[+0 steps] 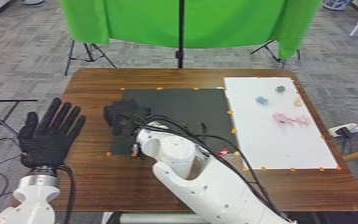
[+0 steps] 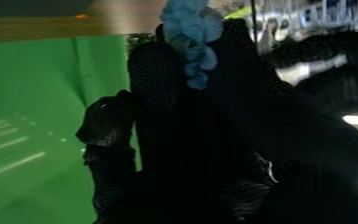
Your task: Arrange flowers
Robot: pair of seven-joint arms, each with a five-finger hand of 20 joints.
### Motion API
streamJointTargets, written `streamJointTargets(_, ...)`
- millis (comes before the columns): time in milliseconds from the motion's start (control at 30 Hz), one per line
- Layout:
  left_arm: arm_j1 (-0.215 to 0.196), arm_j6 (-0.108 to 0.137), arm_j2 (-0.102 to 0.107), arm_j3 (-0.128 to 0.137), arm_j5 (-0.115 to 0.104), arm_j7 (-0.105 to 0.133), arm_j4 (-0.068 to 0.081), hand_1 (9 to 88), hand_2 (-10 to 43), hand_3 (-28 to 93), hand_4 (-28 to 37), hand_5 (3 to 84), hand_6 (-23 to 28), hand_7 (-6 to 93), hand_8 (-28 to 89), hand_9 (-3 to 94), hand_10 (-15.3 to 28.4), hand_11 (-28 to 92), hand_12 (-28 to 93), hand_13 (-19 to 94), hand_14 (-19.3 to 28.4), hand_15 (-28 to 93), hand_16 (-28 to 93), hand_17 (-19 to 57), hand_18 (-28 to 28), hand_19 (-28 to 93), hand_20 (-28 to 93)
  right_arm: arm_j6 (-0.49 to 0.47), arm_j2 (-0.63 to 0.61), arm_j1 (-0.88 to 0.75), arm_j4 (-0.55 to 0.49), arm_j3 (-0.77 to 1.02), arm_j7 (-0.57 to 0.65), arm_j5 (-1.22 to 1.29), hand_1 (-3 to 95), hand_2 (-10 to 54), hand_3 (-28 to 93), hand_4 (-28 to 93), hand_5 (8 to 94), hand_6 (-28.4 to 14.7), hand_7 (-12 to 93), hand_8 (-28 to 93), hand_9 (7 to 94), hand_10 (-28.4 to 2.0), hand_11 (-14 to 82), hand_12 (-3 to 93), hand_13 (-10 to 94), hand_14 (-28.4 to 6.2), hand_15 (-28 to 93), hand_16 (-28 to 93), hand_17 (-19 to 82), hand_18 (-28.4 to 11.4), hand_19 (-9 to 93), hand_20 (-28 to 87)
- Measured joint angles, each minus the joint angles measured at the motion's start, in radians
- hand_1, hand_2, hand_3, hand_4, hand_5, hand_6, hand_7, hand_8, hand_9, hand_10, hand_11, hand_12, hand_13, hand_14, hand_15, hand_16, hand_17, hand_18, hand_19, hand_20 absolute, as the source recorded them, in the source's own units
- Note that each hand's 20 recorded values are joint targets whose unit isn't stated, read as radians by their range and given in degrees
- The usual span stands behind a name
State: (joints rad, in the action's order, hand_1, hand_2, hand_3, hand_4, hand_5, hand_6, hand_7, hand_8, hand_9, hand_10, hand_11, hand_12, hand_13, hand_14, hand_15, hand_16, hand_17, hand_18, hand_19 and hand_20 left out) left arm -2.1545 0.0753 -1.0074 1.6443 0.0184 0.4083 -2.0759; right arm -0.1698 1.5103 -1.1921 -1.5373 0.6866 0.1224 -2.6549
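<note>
My left hand (image 1: 47, 136) is held up at the table's left side, palm-side or back unclear, its fingers straight. My right hand (image 1: 126, 117) is over the left edge of the black mat (image 1: 177, 97). In the right wrist view, a light-blue flower (image 2: 191, 32) is pinched between the dark fingers of the right hand (image 2: 180, 125); its lower part is partly hidden by the glove. On the white board (image 1: 273, 145) lie a blue flower (image 1: 262, 100), pink flowers (image 1: 291, 119), a dark green piece (image 1: 280, 89) and a small orange piece (image 1: 298, 102).
A small red-pink piece (image 1: 224, 151) lies beside my right forearm, near the mat's right edge. Loose black cables run along that forearm. Orange markers line the mat and board. A green cloth (image 1: 229, 30) on stands hangs behind the wooden table (image 1: 158, 76).
</note>
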Motion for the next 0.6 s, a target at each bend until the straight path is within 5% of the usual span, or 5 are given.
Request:
streamJointTargets(267,0.009,-0.001,0.000,-0.004,0.000,-0.001,0.003,23.5,15.0,78,-28.3,42.2,8.5,8.1,-8,35.6,13.6,14,9,25,14.4,24,-5,-7.5,12.5,29,11,-0.029,0.012,-0.020,0.040,0.026,0.014,-0.029,59.9,-9.5,74,-28,64.4,0.5,26,-16,72.8,-10.6,16.8,38.8,57,-10.5,66,40,32,-22.2,91,48)
streamJointTargets(467,0.015,-0.002,-0.005,-0.007,0.000,-0.009,0.009,23.8,15.2,79,-28.3,42.2,8.6,8.1,-8,35.6,13.7,14,9,25,14.5,25,-5,-7.5,12.4,29,11,-0.058,0.012,-0.035,0.039,0.030,0.016,-0.039,50.4,-9.5,83,-28,59.1,-0.6,25,-17,62.9,-13.4,35.5,23.2,54,-13.1,72,32,30,-22.9,90,47)
streamJointTargets(600,0.016,-0.003,-0.008,-0.008,0.001,-0.010,0.010,24.1,15.3,80,-28.3,42.2,8.6,8.1,-8,35.4,13.6,14,9,25,14.7,25,-5,-7.5,12.5,29,11,-0.078,0.012,-0.040,0.033,0.026,0.030,-0.053,47.1,-9.5,86,-28,55.9,-1.8,25,-17,59.9,-15.2,40.1,21.4,53,-14.2,75,25,30,-23.4,90,47)
